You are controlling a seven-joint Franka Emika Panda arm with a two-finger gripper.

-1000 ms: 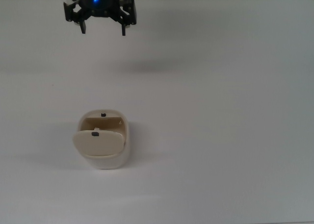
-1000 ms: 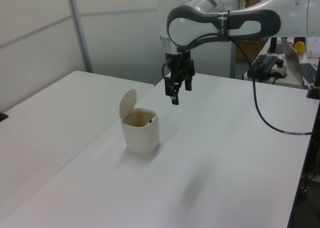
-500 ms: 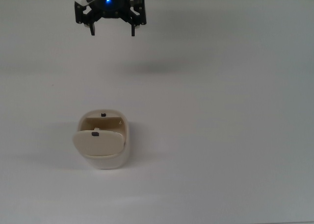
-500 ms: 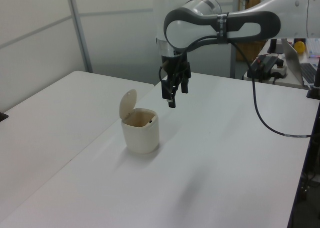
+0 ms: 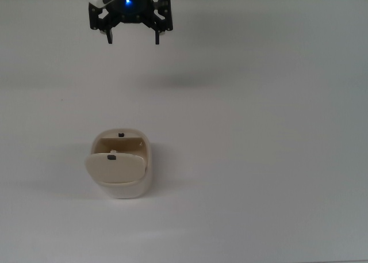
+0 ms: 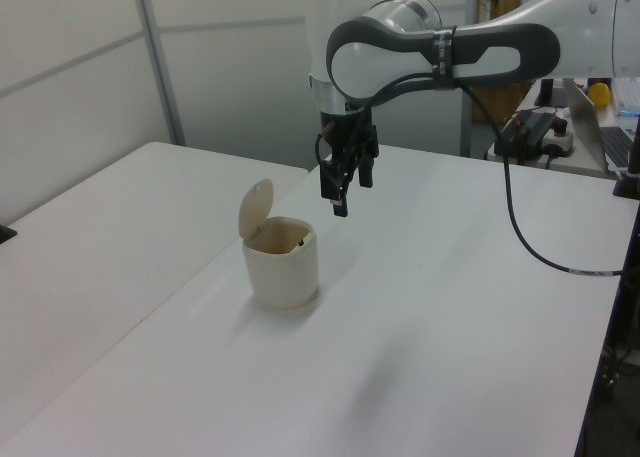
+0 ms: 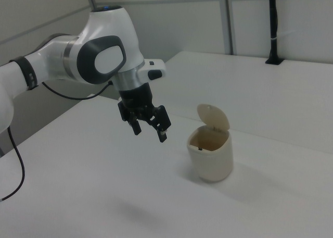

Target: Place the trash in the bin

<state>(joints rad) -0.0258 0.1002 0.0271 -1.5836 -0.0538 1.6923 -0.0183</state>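
The bin (image 5: 147, 149) is a small cream tub standing on the white table, its flap lid (image 5: 114, 168) swung up and its mouth uncovered. It also shows in the left view as the bin (image 6: 283, 273) and in the right view as the bin (image 7: 210, 164). My gripper (image 5: 133, 40) hangs in the air at the top view's upper edge, well away from the bin, open with nothing between its fingers. The left view has the gripper (image 6: 338, 199) above and to the right of the bin; the right view has the gripper (image 7: 150, 134) to its left. The trash is out of view.
A black cable (image 6: 525, 227) loops down from the arm at the left view's right, near a laptop (image 6: 600, 127) and other gear. A black post (image 7: 272, 27) stands on the far table in the right view. A seam (image 6: 200, 282) divides two tabletops.
Over the last second the gripper drifted a little to the top view's right, and slightly left toward the bin in the left view. It stayed open. The bin has not moved.
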